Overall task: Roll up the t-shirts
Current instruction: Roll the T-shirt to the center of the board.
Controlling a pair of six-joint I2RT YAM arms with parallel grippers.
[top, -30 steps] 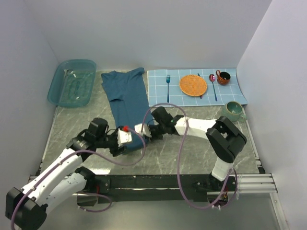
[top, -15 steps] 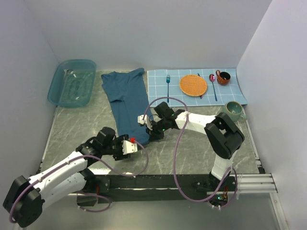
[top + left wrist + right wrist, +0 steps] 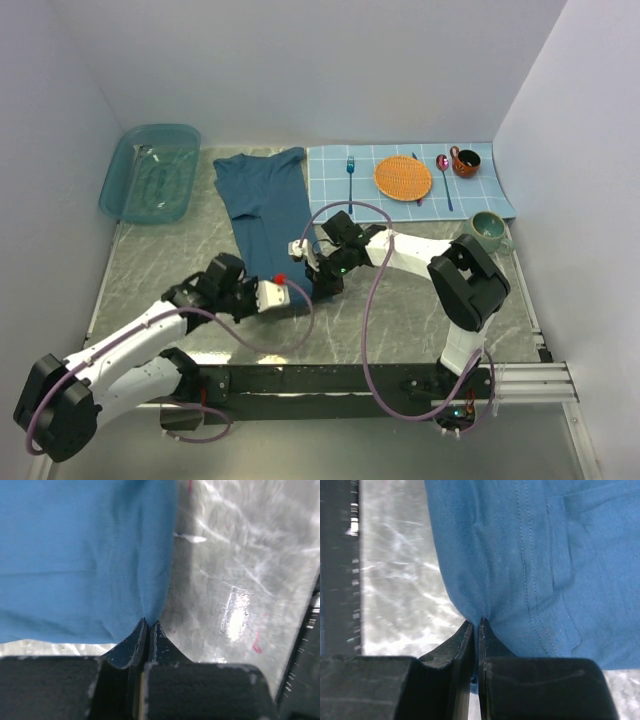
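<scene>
The left gripper (image 3: 149,626) is pinched closed on the near edge of the t-shirt (image 3: 264,205), and the right gripper (image 3: 476,624) is clamped on that same end. The shirt lies lengthwise on the table (image 3: 160,250), its far end between the tub (image 3: 150,180) and the placemat (image 3: 330,192).

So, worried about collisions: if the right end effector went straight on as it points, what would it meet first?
The t-shirt: the right end effector pinches its edge, and cloth seems to fill the path ahead.
</scene>
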